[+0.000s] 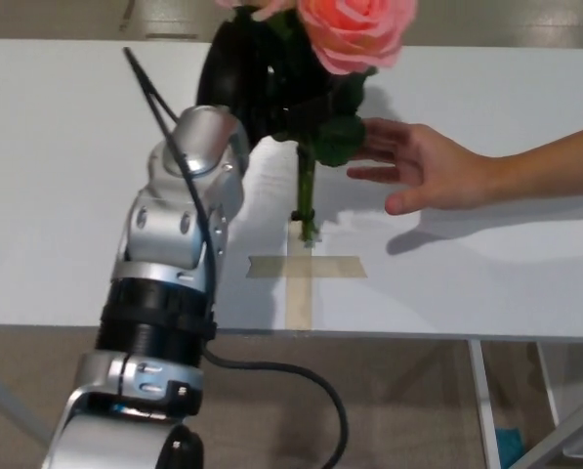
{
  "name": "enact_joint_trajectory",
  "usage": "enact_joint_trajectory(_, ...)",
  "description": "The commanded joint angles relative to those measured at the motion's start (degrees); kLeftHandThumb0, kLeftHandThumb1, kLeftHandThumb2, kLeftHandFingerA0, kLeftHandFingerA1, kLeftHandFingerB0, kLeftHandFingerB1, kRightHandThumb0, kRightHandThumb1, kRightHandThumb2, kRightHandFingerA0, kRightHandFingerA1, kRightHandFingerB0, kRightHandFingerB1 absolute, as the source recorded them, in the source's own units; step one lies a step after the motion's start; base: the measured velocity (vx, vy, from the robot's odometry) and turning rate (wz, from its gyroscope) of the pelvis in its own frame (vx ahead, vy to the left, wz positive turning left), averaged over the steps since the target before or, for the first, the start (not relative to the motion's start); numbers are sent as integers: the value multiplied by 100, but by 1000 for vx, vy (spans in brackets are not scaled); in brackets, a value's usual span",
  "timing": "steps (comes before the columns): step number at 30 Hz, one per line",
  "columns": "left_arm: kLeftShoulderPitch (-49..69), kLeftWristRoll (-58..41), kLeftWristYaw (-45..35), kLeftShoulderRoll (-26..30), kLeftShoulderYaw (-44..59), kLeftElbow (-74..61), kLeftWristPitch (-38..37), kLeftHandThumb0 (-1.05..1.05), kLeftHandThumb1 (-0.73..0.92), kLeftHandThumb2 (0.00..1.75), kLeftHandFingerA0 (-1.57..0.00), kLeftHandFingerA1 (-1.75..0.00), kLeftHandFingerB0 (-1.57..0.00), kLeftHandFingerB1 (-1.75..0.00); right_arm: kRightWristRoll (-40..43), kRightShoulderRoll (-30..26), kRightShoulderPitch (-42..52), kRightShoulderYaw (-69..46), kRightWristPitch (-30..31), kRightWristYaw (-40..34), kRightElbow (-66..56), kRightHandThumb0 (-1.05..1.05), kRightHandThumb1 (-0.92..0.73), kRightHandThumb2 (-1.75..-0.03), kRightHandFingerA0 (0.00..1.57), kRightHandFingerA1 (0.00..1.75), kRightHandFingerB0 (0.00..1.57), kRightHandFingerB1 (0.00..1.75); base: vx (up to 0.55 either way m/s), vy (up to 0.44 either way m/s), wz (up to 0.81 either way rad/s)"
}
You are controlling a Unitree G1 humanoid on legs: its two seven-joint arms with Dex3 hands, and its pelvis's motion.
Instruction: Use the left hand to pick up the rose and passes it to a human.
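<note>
My left hand is shut on the pink rose, holding it upright above the white table. The bloom is at the top edge of the head view, dark leaves hang just below it, and the green stem points down toward the tape cross. A person's hand reaches in from the right, palm open, its fingers right beside the leaves; I cannot tell if they touch. My right hand does not show.
My silver left forearm and its black cable cross the table's front edge. A beige tape cross marks the table's front middle. White table legs show at the lower right.
</note>
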Motion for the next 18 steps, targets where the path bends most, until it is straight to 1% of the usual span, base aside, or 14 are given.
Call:
enact_joint_trajectory(1, -267, -47, 181, -152, 7, 298, -354, -16, 77, 75, -93, -139, -83, -112, 19, 11, -2, -3, 66, 60, 24, -56, -77, -64, 63, 44, 49, 35, 0, 0, 0)
enact_joint_trajectory(2, -273, -46, 182, -153, 9, 311, -364, -16, 77, 75, -93, -139, -83, -112, 19, 11, -2, -3, 66, 60, 24, -56, -77, -64, 63, 44, 49, 35, 0, 0, 0)
enact_joint_trajectory(3, -334, -17, 185, -278, -82, 371, -376, -18, 76, 76, -104, -139, -80, -114, 43, 8, 2, -24, 61, 89, 28, -56, -77, -64, 63, 44, 51, 36, 0, 0, 0)
enact_joint_trajectory(9, -389, -15, 233, -379, -136, 481, -509, -19, 76, 76, -102, -142, -79, -113, 54, 2, -2, -45, 59, 118, 38, -57, -77, -65, 63, 44, 51, 36, 0, 0, 0)
enact_joint_trajectory(10, -535, -36, 317, -632, -197, 648, -699, -18, 77, 75, -94, -145, -79, -111, 78, 34, -25, -69, 81, 94, 39, -57, -77, -64, 63, 45, 51, 36, 0, 0, 0)
enact_joint_trajectory(11, -576, -19, 351, -662, -220, 692, -717, -18, 78, 75, -94, -146, -78, -110, 82, 38, -29, -72, 81, 101, 32, -57, -77, -64, 64, 45, 52, 36, 0, 0, 0)
enact_joint_trajectory(15, -623, -46, 388, -654, -253, 787, -790, -18, 78, 75, -94, -146, -78, -110, 79, 42, -35, -78, 83, 105, 29, -57, -77, -64, 64, 45, 52, 36, 0, 0, 0)
enact_joint_trajectory(16, -681, -54, 445, -787, -288, 869, -828, -18, 79, 74, -102, -140, -77, -111, 79, 45, -47, -80, 84, 99, 26, -57, -77, -65, 62, 43, 50, 36, 0, 0, 0)
enact_joint_trajectory(17, -764, -63, 528, -989, -338, 986, -878, -18, 79, 74, -102, -140, -77, -111, 80, 49, -66, -82, 84, 91, 21, -57, -77, -65, 62, 43, 50, 36, 0, 0, 0)
enact_joint_trajectory(18, -783, -67, 547, -1023, -358, 1032, -899, -18, 79, 74, -102, -140, -78, -110, 75, 48, -70, -79, 91, 88, 22, -56, -77, -64, 63, 43, 50, 36, 0, 0, 0)
